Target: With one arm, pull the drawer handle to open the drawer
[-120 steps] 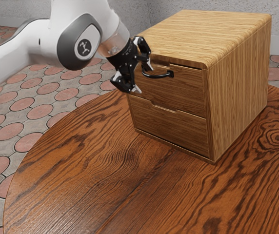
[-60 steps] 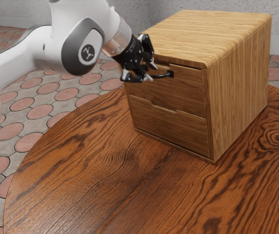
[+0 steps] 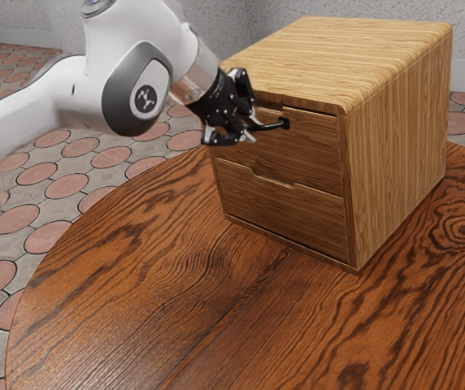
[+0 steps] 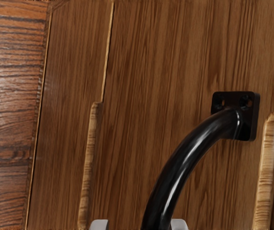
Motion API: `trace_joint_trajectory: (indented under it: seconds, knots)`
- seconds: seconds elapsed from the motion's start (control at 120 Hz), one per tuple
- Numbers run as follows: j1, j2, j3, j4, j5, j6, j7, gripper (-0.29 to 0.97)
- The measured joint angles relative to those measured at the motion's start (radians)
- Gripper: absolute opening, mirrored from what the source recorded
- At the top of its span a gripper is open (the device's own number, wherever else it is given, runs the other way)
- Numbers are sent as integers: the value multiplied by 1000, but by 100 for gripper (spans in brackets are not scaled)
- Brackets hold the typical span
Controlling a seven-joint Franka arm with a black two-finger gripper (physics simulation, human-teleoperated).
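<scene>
Handle (image 3: 269, 125): black round bar, bowed out in an arc, on the top drawer (image 3: 297, 154) front, near its upper edge. In the wrist view the bar ends in a small square black mounting plate (image 4: 235, 103) with two screw holes. My gripper (image 3: 243, 126) is at the bar's end on the exterior view's left. It's open wider than the bar and straddles it, not clamped. Light grey fingertips (image 4: 98, 224) sit either side of the bar: one looks to be against it, the other shows a gap. Top drawer front is flush with the cabinet (image 3: 395, 138), so it's closed and the contents are hidden. Lower drawer (image 3: 285, 207) is the same: flush, with a shallow notch cut in its top edge. Cabinet is a boxy unit in light striped wood grain with a rounded front top edge, and the drawer fronts are a darker brown. It stands on a round table (image 3: 216, 309) of dark, glossy, heavily figured wood. Floor (image 3: 21, 219) has reddish oval tiles in grey grout.
</scene>
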State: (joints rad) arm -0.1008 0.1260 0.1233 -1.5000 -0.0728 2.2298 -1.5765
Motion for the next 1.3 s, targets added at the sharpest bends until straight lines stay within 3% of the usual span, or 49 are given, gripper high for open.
trace_joint_trajectory:
  seconds: [1.3]
  knots:
    - [7,-165,-10,-200,-12,52,17,2]
